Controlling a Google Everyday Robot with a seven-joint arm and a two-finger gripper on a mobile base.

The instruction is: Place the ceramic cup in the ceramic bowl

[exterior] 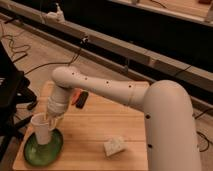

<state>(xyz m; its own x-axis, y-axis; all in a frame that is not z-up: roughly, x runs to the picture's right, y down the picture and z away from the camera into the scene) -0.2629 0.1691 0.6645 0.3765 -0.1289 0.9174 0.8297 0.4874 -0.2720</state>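
Observation:
The white ceramic cup (42,129) is held upright over the glossy green ceramic bowl (36,152) at the front left of the wooden table (95,130). My gripper (51,118) comes down from the white arm (115,92) and is at the cup's right rim, fingers closed on it. The cup's base rests on or is above the bowl's floor; I cannot tell which.
A pale rectangular block (114,146) lies on the table right of the bowl. A bottle with a red label (78,98) lies behind my arm, mostly hidden. A dark chair (10,95) stands left of the table. Cables run on the floor behind.

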